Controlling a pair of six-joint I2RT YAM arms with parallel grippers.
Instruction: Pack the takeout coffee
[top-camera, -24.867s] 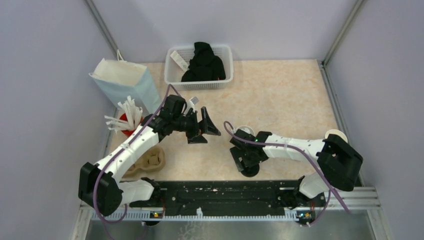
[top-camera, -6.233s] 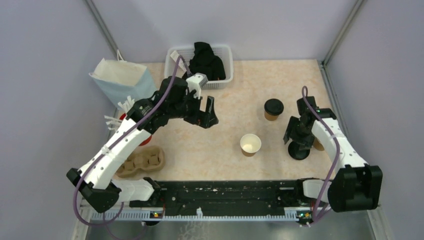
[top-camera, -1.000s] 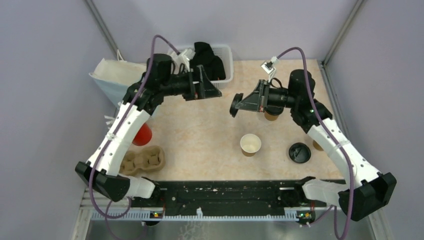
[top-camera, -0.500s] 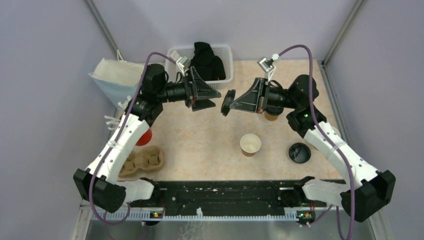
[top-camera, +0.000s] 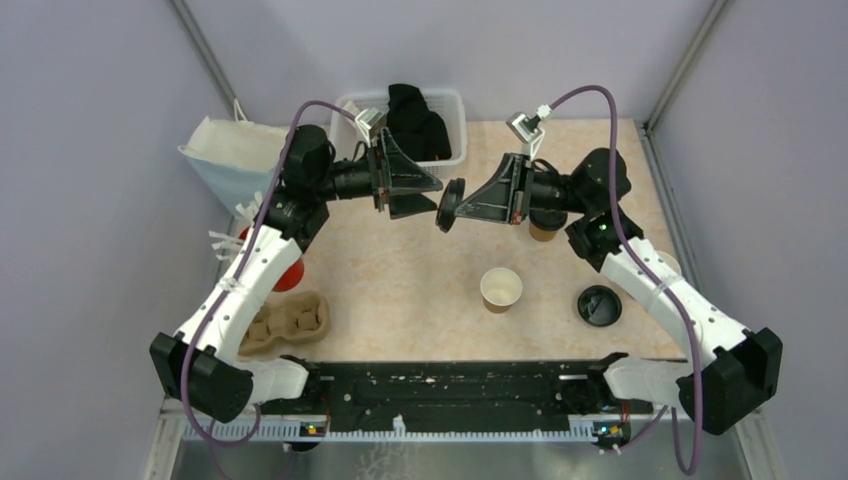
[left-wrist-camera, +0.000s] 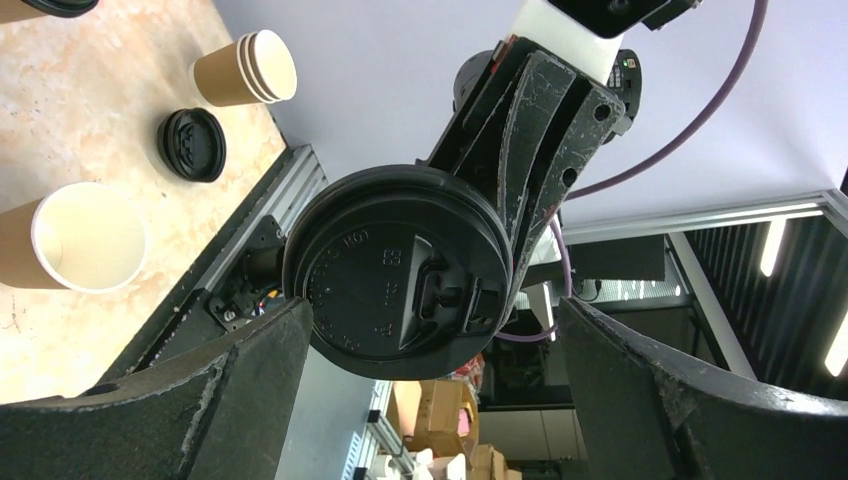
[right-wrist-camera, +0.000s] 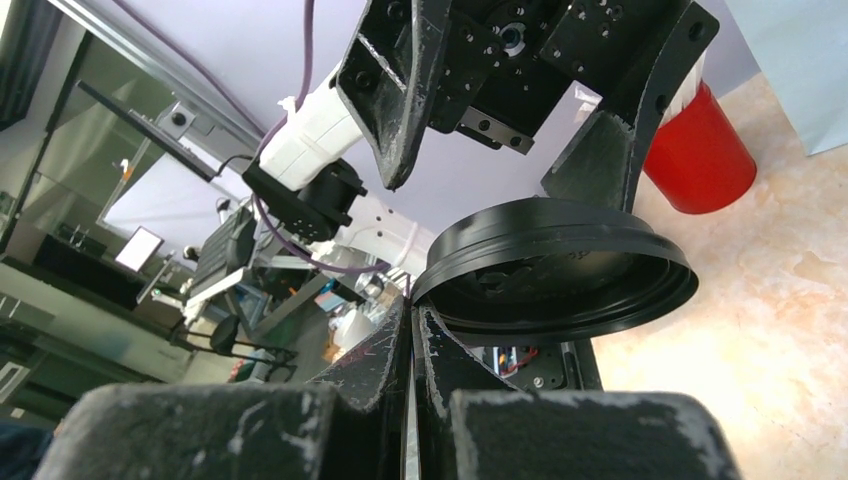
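Lid (left-wrist-camera: 400, 270): black plastic, judged light, thin, flexible, slick; take by opposite rim edges. Pinched at rim by right jaws, clenched; left jaws released wide, facing it, not touching.

Bright, even light; soft, faint shadows.

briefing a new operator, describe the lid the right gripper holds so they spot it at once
Look in front of the white basket at the far edge, where the grippers meet in mid-air. The right gripper pinches the black lid by its rim, facing the open left gripper. Unlike the loose lid flat on the table, it stands on edge.
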